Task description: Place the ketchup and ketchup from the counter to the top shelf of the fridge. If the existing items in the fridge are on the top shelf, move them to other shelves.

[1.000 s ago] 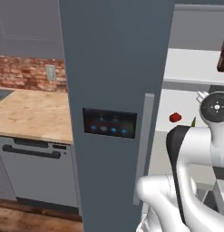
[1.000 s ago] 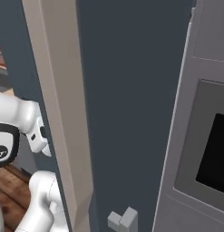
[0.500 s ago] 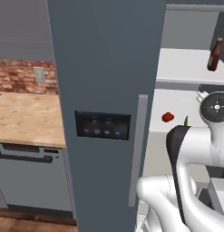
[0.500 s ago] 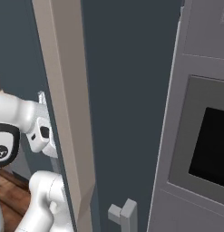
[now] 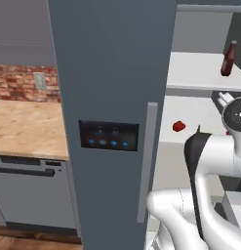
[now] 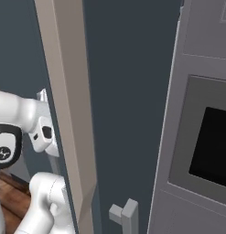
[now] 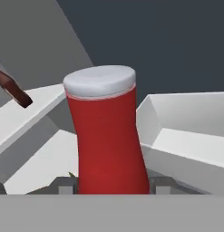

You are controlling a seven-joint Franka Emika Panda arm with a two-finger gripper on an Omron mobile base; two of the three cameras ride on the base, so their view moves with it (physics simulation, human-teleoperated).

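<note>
Clamping red ketchup bottle (image 7: 106, 136), claw (image 7: 112, 185) faces fridge (image 5: 112, 88) interior; dark bottle (image 5: 229, 59) on top shelf (image 5: 195, 73).

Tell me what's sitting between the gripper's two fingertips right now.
The bright red ketchup bottle with the white cap stands upright between the gripper fingertips, one low at each side of it. The hand view shows this.

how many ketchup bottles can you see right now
2: a dark bottle standing on the fridge's top shelf, and a red bottle between the gripper fingers. Others may be hidden.
</note>
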